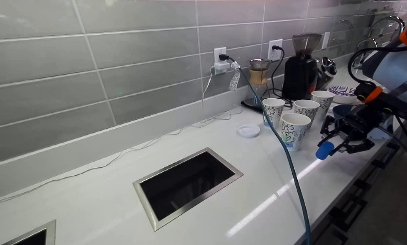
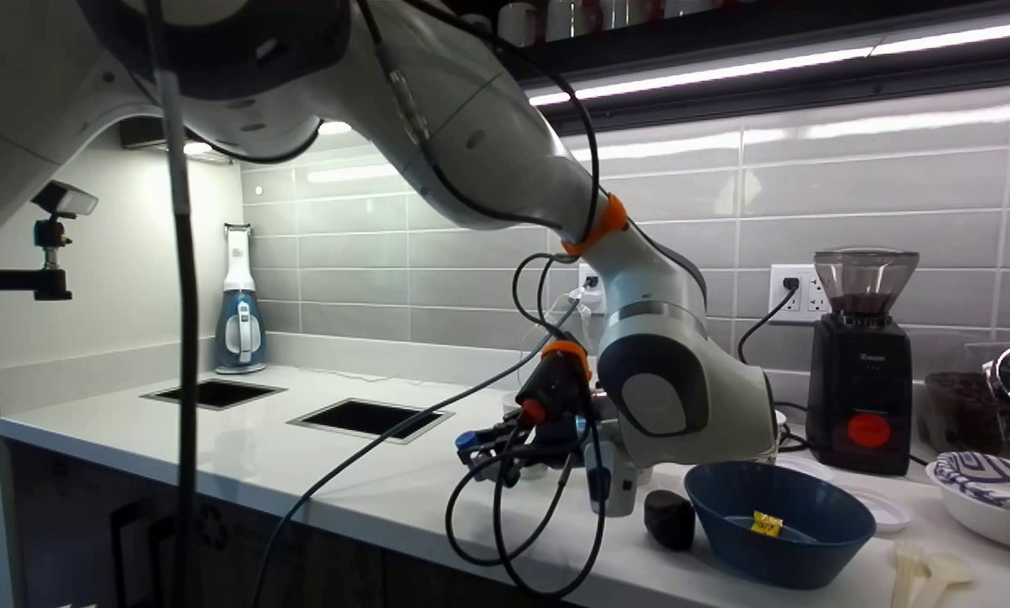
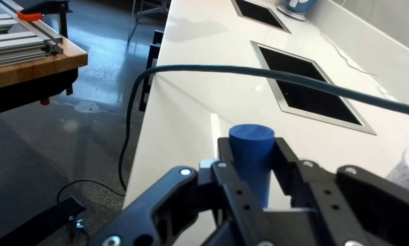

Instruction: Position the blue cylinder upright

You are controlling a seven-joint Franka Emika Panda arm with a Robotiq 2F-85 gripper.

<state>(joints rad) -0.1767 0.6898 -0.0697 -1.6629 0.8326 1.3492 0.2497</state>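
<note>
1. I'm looking at a long white counter [image 1: 98,211] that stretches from the lower left to the right side of an exterior view.
2. The robot arm [image 2: 488,143] comes in from the upper left of an exterior view and bends downward right of centre.
3. A teal cable [image 1: 293,170] curves down over the counter to the lower right of an exterior view.
4. Two steel-framed dark rectangles [image 1: 186,183] are set into the counter, at lower centre and in the lower-left corner.
5. A black coffee grinder [image 2: 860,388] stands toward the right of both exterior views.
6. A wide dark-blue bowl [image 2: 767,557] sits at the lower right of an exterior view.
7. The gripper [image 3: 252,153], bottom centre of the wrist view, has its jaws clamped on the blue cylinder [image 1: 324,150], one on each side.
8. Four patterned white cups [image 1: 293,132] cluster right of centre in an exterior view, near the gripper.
9. The blue cylinder is held tilted over the counter, at the right of an exterior view, a little below mid-height.
10. A small yellow packet [image 2: 767,523] lies inside the bowl.
</note>
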